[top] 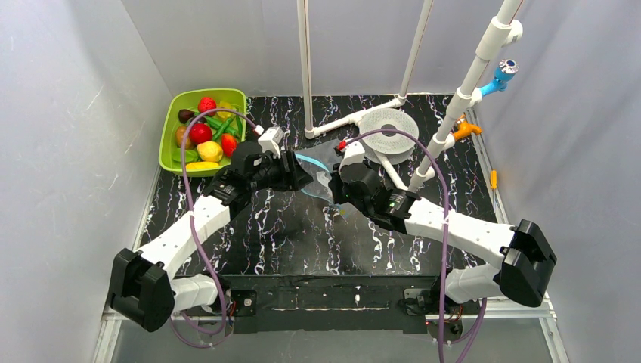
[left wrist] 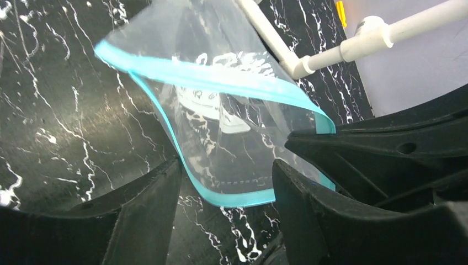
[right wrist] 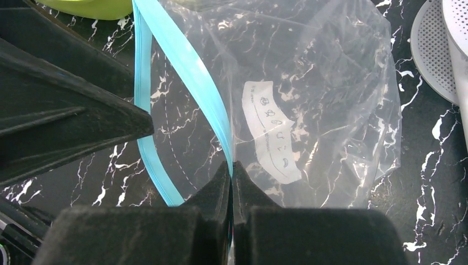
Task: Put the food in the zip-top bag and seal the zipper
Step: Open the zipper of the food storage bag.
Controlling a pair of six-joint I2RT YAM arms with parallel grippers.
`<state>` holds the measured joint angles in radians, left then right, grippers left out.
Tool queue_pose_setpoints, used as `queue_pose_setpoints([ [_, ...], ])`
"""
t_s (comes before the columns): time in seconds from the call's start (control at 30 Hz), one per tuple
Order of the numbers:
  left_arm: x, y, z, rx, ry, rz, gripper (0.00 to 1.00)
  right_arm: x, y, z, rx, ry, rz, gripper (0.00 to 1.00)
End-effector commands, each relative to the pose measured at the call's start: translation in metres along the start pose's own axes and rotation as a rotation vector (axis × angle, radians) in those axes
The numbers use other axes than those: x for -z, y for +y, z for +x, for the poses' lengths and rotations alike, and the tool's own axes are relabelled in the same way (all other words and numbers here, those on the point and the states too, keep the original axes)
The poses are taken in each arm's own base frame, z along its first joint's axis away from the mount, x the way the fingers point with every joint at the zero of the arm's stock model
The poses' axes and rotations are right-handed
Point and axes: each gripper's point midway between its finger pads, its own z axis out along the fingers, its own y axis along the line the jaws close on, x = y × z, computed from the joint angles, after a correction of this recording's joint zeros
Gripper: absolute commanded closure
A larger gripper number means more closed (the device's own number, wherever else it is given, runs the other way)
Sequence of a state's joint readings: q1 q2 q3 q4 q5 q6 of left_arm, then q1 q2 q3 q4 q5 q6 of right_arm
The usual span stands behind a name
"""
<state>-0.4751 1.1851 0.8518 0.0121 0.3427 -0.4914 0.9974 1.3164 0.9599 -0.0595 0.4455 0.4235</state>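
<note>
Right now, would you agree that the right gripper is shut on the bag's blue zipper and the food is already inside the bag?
Not quite. The right gripper is indeed shut on the zipper, but the zip-top bag is empty: the right wrist view shows only its white label through the plastic. The food lies in the green tray, in the top view.

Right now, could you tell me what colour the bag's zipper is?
Light blue zipper; clearest from the right wrist.
</note>
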Motion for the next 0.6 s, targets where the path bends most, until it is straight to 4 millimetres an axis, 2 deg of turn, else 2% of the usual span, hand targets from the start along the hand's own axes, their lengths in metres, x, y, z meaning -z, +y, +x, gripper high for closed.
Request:
queue_pose_setpoints([
  [0.0,0.01,-0.022,-0.012,-0.044,-0.003,0.07,0.36,0.004,0.008,-0.029,0.0,-0.064,-0.003,0.99],
  [0.07,0.013,-0.024,-0.012,-0.058,-0.008,0.074,0.32,0.006,0.006,-0.031,0.006,-0.069,0.009,0.99],
  [0.17,0.018,-0.017,-0.015,-0.071,-0.034,0.032,0.31,0.009,0.002,-0.035,0.013,-0.082,0.026,0.96],
  [0.33,0.017,-0.001,-0.011,-0.076,-0.017,-0.049,0.4,0.013,0.003,-0.039,0.015,-0.092,0.014,0.93],
  [0.57,0.007,-0.014,-0.002,-0.065,0.041,0.047,0.56,0.013,0.011,-0.04,0.028,-0.087,-0.006,0.92],
])
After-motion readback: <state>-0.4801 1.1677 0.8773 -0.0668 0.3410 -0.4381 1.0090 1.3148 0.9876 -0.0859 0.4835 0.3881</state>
